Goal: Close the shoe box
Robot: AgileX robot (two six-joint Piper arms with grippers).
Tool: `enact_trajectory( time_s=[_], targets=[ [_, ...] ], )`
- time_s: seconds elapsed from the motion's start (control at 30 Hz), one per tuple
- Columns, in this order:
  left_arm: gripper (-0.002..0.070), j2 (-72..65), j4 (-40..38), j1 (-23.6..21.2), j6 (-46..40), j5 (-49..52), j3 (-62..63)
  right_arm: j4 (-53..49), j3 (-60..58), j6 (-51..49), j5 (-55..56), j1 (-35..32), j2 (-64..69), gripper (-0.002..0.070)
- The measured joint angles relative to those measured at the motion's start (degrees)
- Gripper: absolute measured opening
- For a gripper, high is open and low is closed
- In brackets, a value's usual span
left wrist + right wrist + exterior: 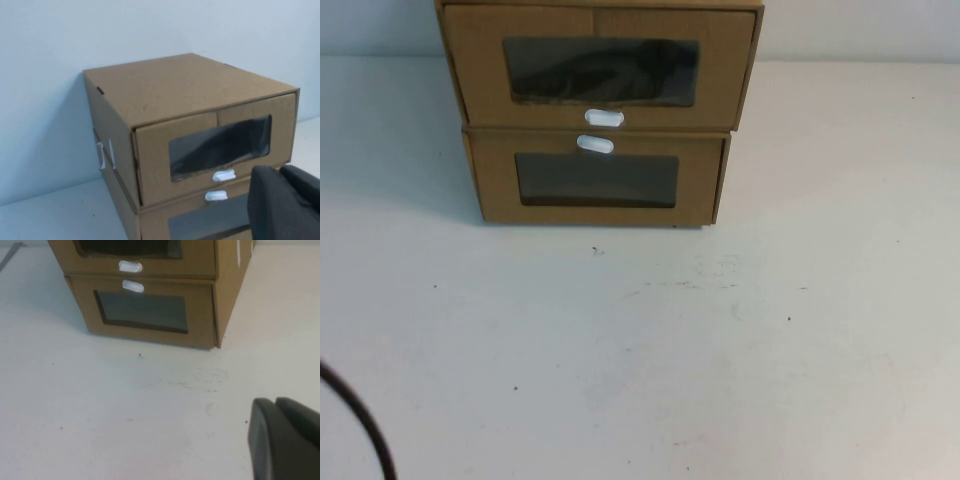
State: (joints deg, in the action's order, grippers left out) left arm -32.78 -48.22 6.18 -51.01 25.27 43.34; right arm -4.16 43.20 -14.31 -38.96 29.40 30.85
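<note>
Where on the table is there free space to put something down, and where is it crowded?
The white table is bare in front of the stacked boxes, and also beside them left and right. The back middle is crowded: the shoe box sits on the lower box. The left tool is high up, away from the boxes; the right tool hangs over the front patch.

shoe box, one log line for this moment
shoe box: top of stack, drawer looks in | lower box: shut | left gripper: high up, away from boxes | right gripper: above table

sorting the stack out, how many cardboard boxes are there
2, stacked against the wall: the shoe box on top, the lower box under it. Left gripper is high up, away from them; right gripper hovers over the table.
</note>
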Motion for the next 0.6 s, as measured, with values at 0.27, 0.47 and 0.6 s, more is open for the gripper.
enact_trajectory(
  time_s=[0.27,0.47,0.6],
  targets=[
    [-0.0005,19.4,-0.9,0.0,-1.9,-5.7,-20.9,0.2,-16.1,-1.0,17.3,0.0,-9.2,-0.0013],
    [-0.0005,29.2,-3.0,0.0,-1.9,-9.8,-34.2,3.7,-24.4,-1.2,27.8,0.0,-9.9,-0.0013],
    [-0.0005,30.6,-6.1,0.0,-1.9,-14.4,-42.0,4.9,-28.2,-1.2,33.1,0.0,-9.9,-0.0013]
  ],
)
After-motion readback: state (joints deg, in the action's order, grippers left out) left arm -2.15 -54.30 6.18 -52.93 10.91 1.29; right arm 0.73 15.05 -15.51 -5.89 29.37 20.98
